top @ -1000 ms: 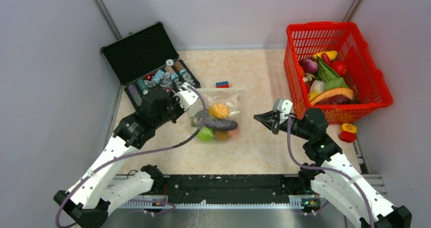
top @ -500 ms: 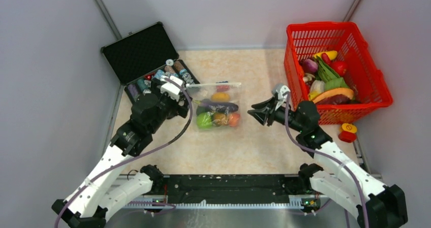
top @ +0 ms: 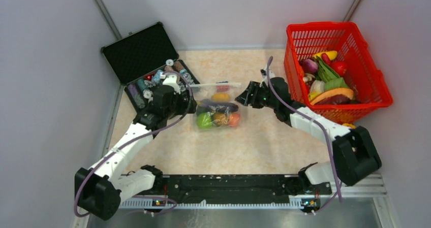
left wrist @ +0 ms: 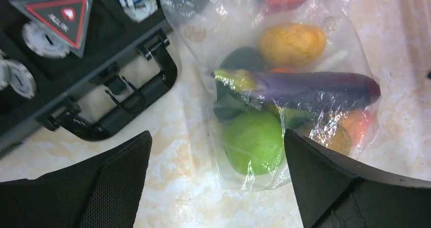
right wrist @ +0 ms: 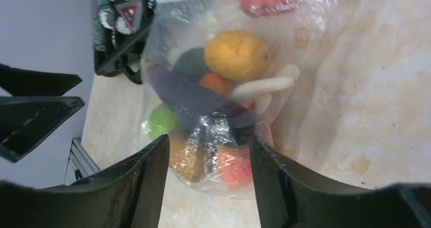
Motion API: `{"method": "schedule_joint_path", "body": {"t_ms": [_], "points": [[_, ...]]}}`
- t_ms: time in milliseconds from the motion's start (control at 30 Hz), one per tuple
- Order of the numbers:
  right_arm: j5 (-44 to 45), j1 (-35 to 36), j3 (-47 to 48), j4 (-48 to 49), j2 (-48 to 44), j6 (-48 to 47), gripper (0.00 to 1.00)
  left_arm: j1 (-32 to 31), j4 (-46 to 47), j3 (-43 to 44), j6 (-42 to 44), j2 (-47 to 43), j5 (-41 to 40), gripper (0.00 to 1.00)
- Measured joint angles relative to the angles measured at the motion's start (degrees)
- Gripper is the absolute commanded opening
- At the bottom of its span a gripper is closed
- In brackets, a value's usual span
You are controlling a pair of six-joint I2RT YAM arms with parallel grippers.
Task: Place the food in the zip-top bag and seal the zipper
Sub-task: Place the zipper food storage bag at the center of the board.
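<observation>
The clear zip-top bag (top: 219, 107) lies flat on the table between the two arms. Its whitish zipper (top: 216, 85) runs along the far edge. The food sits inside it: a green round fruit (left wrist: 252, 142), a purple eggplant (left wrist: 315, 89), an orange piece (right wrist: 237, 54) and a red piece (right wrist: 235, 168). My left gripper (top: 189, 106) hovers at the bag's left side, wide open, with the bag's near corner between its fingers (left wrist: 216, 136) but not touched. My right gripper (top: 244, 97) is open at the bag's right side, its fingers (right wrist: 208, 141) above the near end and holding nothing.
An open black case (top: 152, 68) of small bottles and discs stands close behind the left gripper. A red mesh basket (top: 356, 103) of toy food is at the right. A red-and-blue brick (top: 222, 85) lies at the bag's far edge.
Both grippers have opened. The left one has let go of the bag, which now lies flat. The right arm has swung left and farther in, up to the bag's right side.
</observation>
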Motion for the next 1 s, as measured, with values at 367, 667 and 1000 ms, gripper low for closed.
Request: {"method": "schedule_joint_path", "body": {"t_ms": [367, 667, 1000], "points": [[-0.6, 0.3, 0.4, 3.9, 13.3, 12.2, 0.68, 4.3, 6.4, -7.3, -5.7, 3.4, 15.8, 0.99], [-8.8, 0.4, 0.3, 10.1, 18.6, 14.4, 0.67, 4.5, 10.5, -9.3, -6.4, 10.4, 29.1, 0.99], [-11.5, 1.1, -6.9, 11.5, 11.5, 13.9, 0.66, 4.5, 13.1, -11.8, -8.8, 5.9, 37.1, 0.99]]}}
